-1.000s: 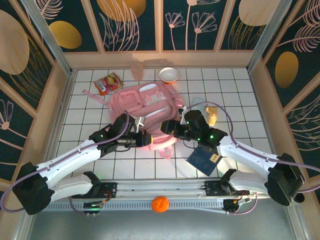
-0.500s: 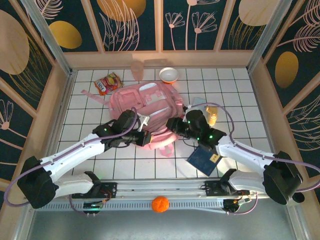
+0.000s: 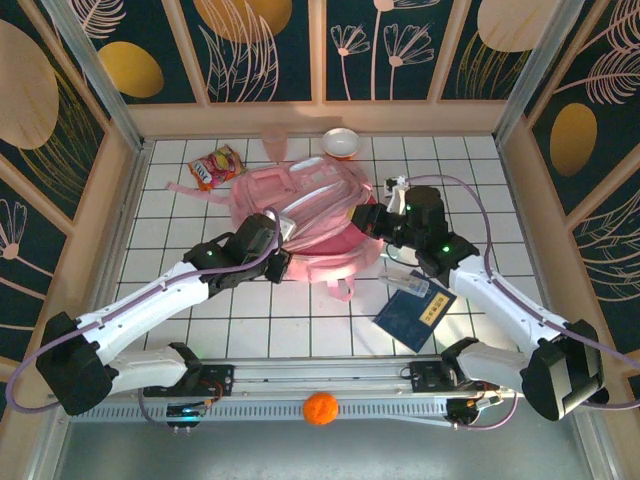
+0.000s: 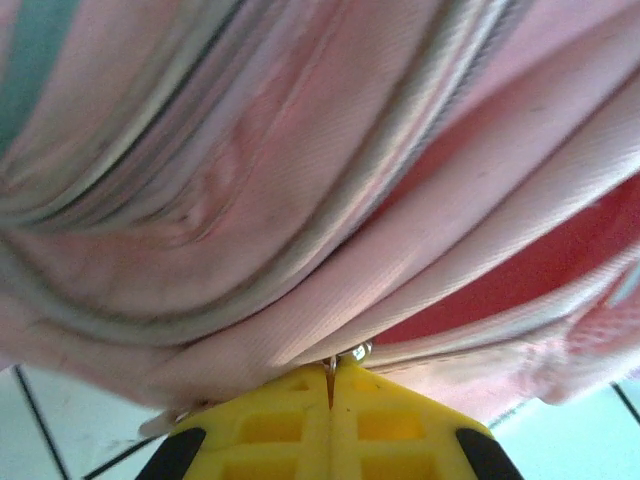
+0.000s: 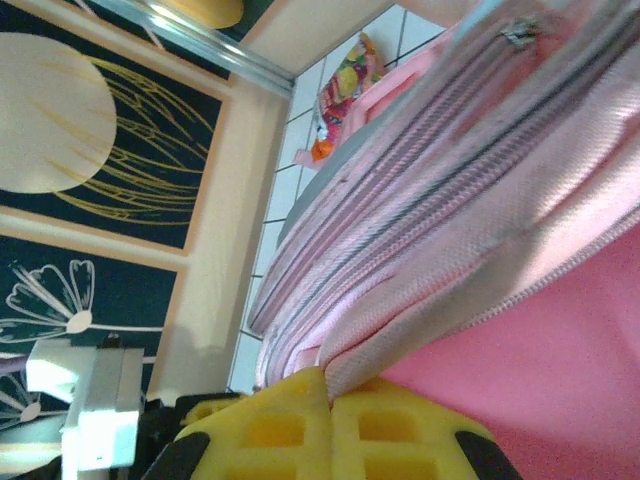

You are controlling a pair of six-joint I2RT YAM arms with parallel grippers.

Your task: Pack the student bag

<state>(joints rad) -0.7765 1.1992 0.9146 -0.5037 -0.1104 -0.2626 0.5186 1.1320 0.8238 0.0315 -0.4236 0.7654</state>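
Pink student bag [image 3: 315, 200] lies mid-table on white grid-tiled top [image 3: 250, 320]; dark floral wall panels [image 3: 270, 50] around.
Left gripper [image 3: 282, 265] and right gripper [image 3: 361, 220]: jaws fully closed, the left pinching the bag's metal zipper pull, the right the bag's fabric edge.

No writing can be read anywhere: the print on the snack packet [image 3: 215, 166] and the label on the blue book [image 3: 410, 320] is too small, and the student bag [image 3: 320, 200] shows no legible mark.
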